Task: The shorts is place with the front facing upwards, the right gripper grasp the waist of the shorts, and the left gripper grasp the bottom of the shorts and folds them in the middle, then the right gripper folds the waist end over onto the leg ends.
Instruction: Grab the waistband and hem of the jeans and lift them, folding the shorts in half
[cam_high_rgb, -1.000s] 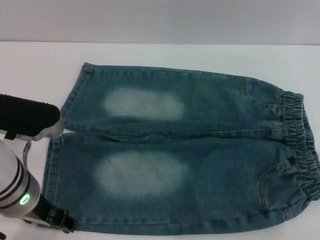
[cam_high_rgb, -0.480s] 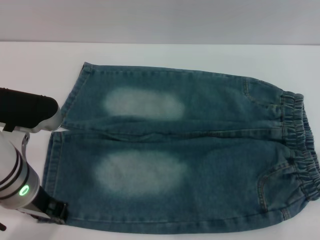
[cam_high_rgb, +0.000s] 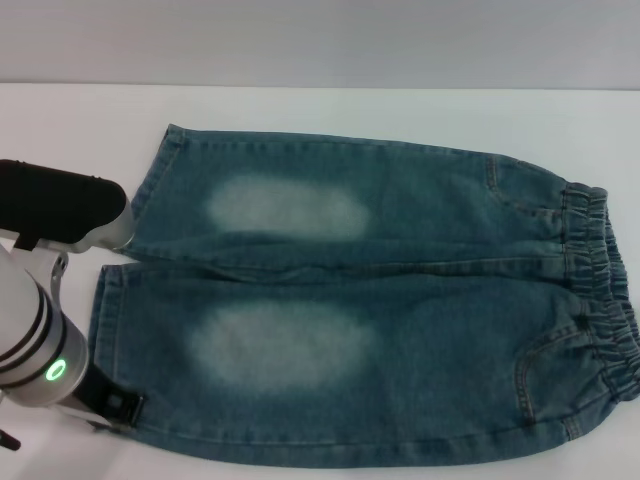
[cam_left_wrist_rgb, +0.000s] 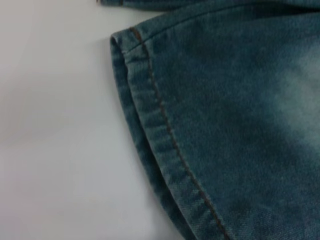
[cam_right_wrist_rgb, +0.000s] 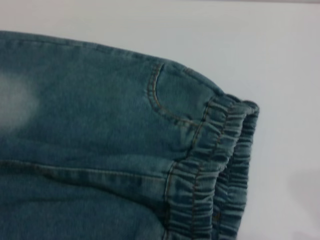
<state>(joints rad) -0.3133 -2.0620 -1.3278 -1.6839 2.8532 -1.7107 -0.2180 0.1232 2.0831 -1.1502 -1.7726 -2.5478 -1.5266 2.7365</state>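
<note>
Shorts (cam_high_rgb: 360, 310) flat on counter (cam_high_rgb: 320, 115); left gripper (cam_high_rgb: 105, 405) at eight o'clock hem, jaws closing; pinch both layers squarely.

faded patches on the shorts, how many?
2. One pale oval on the far leg, one larger on the near leg of the shorts. Shorts lie flat, front up; the underside is hidden.

From my head camera I see only my left arm (cam_high_rgb: 35, 345): a silver-white tube ringed with black bands, with a small round green light (cam_high_rgb: 55, 370) glowing near its lower end. A black cylindrical housing (cam_high_rgb: 50, 205) with a pale grey cap sits above it. A black bracket (cam_high_rgb: 115, 405) sticks out beside the light.
</note>
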